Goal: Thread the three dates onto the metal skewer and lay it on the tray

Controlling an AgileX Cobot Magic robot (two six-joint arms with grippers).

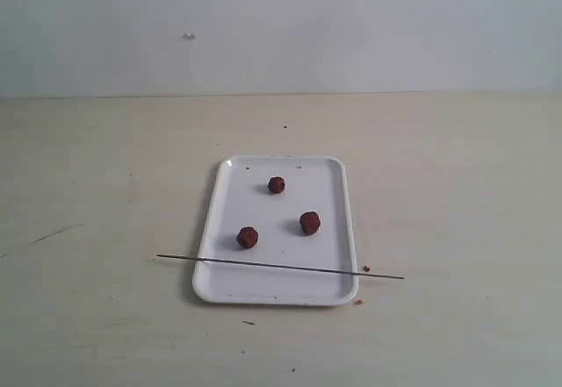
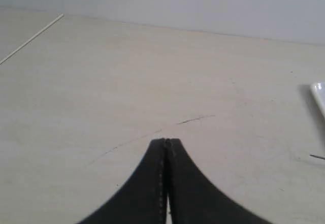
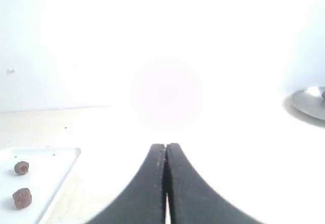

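A white tray (image 1: 281,295) lies in the middle of the table in the exterior view. Three dates rest on it: one at the back (image 1: 277,184), one at the right (image 1: 309,222), one at the front left (image 1: 248,237). The thin metal skewer (image 1: 281,266) lies across the tray's near end, both tips sticking out past the rims. Neither arm shows in the exterior view. My left gripper (image 2: 166,140) is shut and empty over bare table, with a tray corner (image 2: 320,94) at the edge. My right gripper (image 3: 166,145) is shut and empty; two dates (image 3: 21,167) (image 3: 22,198) and the tray (image 3: 56,176) show beside it.
Small brown crumbs (image 1: 365,268) lie by the tray's right front corner. A dark scratch (image 1: 53,232) marks the table on the left. A round metal dish (image 3: 311,102) shows in the right wrist view, where glare washes out much of the table.
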